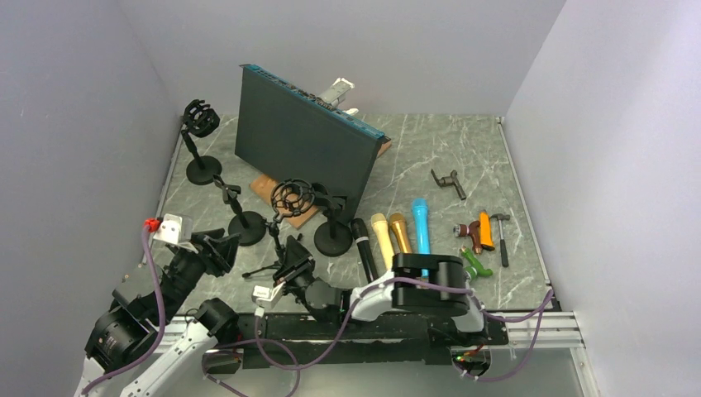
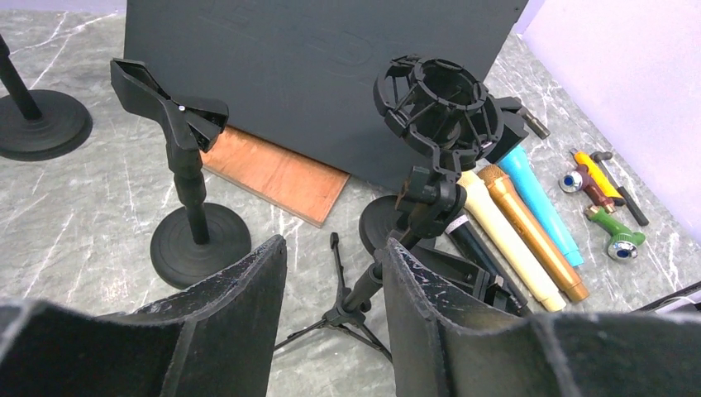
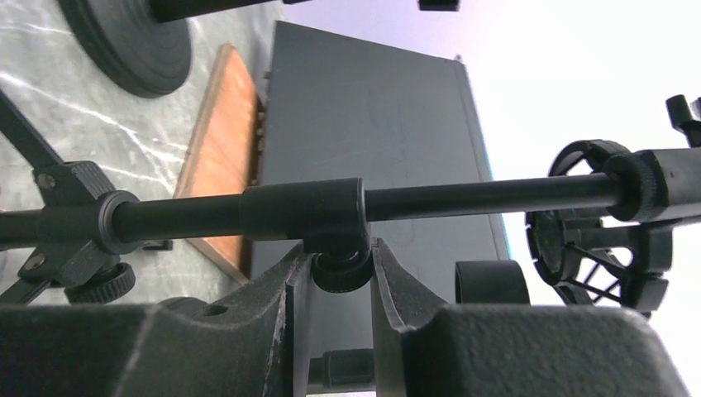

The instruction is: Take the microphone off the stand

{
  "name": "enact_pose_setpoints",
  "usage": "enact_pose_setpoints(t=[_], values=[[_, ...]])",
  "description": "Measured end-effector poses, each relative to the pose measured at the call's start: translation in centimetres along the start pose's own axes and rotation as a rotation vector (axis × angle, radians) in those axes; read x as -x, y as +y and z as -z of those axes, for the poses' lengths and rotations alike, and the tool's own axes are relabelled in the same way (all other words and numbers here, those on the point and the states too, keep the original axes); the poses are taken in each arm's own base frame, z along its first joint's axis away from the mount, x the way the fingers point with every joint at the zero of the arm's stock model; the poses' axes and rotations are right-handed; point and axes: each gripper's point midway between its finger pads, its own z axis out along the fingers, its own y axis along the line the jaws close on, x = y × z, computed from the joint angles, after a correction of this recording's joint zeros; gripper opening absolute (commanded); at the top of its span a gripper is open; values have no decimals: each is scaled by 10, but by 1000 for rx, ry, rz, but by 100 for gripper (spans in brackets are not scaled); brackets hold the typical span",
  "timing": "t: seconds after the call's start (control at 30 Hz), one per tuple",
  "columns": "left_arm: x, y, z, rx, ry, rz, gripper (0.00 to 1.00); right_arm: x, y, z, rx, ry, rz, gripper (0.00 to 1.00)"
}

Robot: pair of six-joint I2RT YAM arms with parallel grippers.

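Right gripper (image 3: 339, 252): clamped on the knob under the pole of the stand (image 3: 463, 192), centre of right wrist view.
Left gripper (image 2: 335, 252): jaws apart, gripping nothing. Stand pole visible beyond the gap, lower centre of left wrist view.
Mount (image 2: 434, 98): atop the stand, upper centre of left wrist view, ring empty.
Black mic (image 1: 364, 248): flat on table (image 1: 463, 149), centre of top view, near the stand. Cream mic (image 1: 382, 240), gold mic (image 1: 401, 233) and blue mic (image 1: 422, 223) alongside, to its right.
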Motion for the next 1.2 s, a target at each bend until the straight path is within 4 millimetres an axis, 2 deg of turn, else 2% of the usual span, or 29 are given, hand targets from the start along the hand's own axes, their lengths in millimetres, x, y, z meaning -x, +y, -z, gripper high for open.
enact_pose_setpoints(t=[0.07,0.13,0.27,0.37,0.47,0.57,0.7,0.8,0.97,1.1,1.2], values=[[0,0,0,0,-1,3,50,2,2,0,65,-3,-34,54],[0,0,0,0,0,4,51,1,10,3,153,6,-84,65],[0,0,0,0,0,7,51,-5,39,17,340,41,-143,76],[0,-1,-1,0,-1,8,51,-8,59,27,477,74,-187,79],[1,-2,-2,-3,-2,9,57,-11,62,40,570,98,-271,80],[0,-6,-6,-21,13,6,64,-8,44,55,610,88,-406,86],[-7,-17,-17,-57,65,-2,65,-4,-2,73,579,38,-637,90],[-20,-25,-30,-80,133,-10,65,-11,-28,83,541,33,-811,92],[-37,-38,-46,-125,218,-4,66,-55,-49,91,437,167,-1098,94],[-32,-46,-53,-152,214,-8,66,-98,-67,113,282,302,-1297,100],[-16,-50,-56,-161,185,-30,65,-125,-97,138,134,338,-1448,100]])
